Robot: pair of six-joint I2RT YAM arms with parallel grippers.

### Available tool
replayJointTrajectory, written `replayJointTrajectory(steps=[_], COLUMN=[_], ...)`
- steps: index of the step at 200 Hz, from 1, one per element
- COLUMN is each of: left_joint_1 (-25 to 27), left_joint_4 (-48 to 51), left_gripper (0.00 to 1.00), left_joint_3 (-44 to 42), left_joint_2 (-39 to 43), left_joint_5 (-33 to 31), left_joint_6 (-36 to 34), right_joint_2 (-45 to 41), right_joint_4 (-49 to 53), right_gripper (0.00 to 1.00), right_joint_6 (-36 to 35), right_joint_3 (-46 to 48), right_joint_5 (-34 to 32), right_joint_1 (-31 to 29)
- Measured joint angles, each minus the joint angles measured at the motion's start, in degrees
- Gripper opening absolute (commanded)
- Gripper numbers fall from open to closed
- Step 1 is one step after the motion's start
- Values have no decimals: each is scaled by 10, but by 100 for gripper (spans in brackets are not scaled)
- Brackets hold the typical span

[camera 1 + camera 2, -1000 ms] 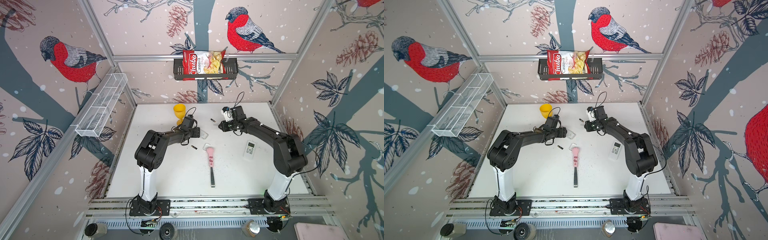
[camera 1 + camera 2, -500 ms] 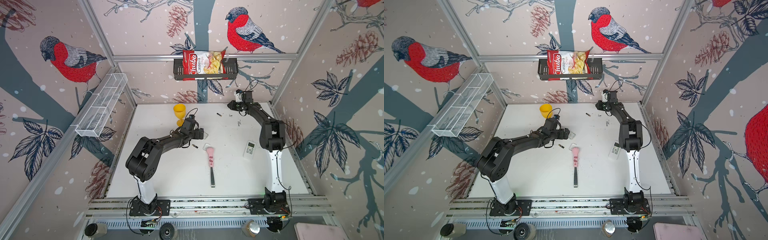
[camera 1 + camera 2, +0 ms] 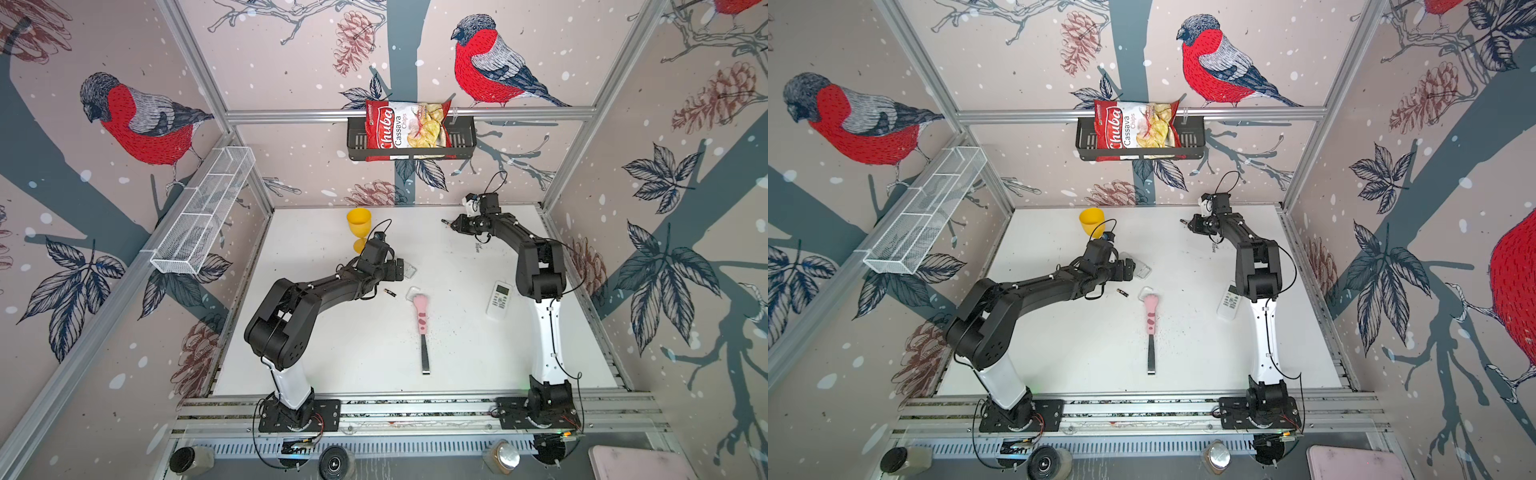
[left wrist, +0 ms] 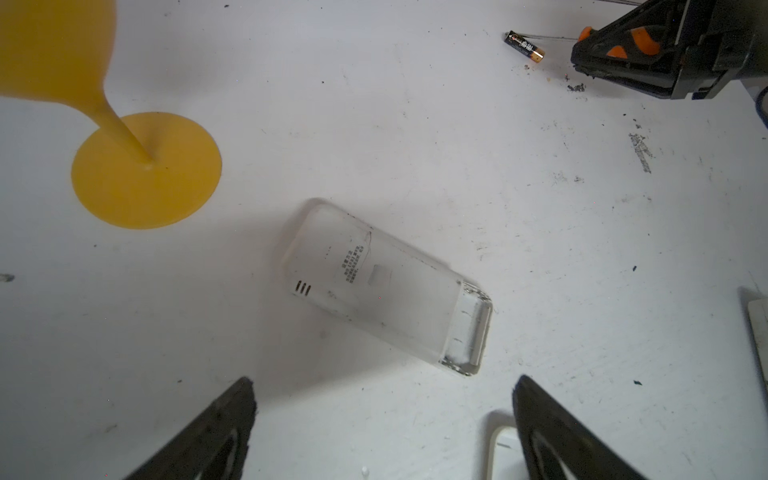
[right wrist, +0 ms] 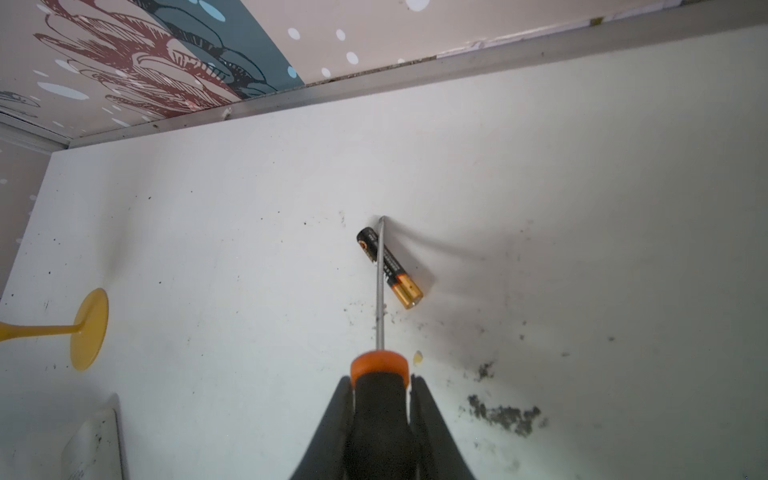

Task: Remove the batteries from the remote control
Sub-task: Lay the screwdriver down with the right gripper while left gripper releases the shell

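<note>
The white remote control (image 3: 500, 300) (image 3: 1229, 302) lies face up at the right, beside the right arm's elbow. Of the batteries, one (image 3: 389, 293) (image 3: 1122, 292) lies on the table just in front of the left forearm. Another battery (image 5: 390, 272) (image 4: 524, 45) lies near the back, with the screwdriver's shaft (image 5: 379, 286) crossing above it. My right gripper (image 5: 381, 380) (image 3: 455, 224) is shut on the screwdriver's black-and-orange handle. My left gripper (image 4: 384, 415) (image 3: 401, 269) stands open and empty, just short of a translucent plastic shell (image 4: 384, 286).
A yellow goblet (image 3: 358, 226) (image 4: 145, 170) stands at the back left of the shell. A small white cover piece (image 3: 413, 291) and a pink-handled scraper (image 3: 422, 318) lie mid-table. A wall basket holds a chips bag (image 3: 407, 129). Dirt smears (image 5: 505, 415) mark the table.
The right arm swung to the back of the table with the screwdriver, then brought its tip down over the far battery. The left jaws opened a little wider.
</note>
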State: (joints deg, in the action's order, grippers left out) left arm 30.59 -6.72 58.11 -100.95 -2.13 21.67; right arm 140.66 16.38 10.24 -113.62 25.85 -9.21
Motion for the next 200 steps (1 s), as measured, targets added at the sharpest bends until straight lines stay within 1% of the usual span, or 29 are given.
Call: replayJointTrajectory(steps=[73,159,200], left_joint_1=[0,0,0], left_joint_4=[-6,-21,-21], left_gripper=[96,96,96], left_joint_3=[-7,-57,-74], left_joint_2=[6,44,75], left_joint_5=[0,-6,-6], left_joint_6=[6,13,20], right_joint_2=[-43,-137,-198], right_joint_4=[9,19,16], right_gripper=[0,0,0], right_joint_6=[-12,-33,-38], right_joint_3=[51,164,222], right_joint_5=[-6,-9,-15], right_joint_1=[-3,-40,-52])
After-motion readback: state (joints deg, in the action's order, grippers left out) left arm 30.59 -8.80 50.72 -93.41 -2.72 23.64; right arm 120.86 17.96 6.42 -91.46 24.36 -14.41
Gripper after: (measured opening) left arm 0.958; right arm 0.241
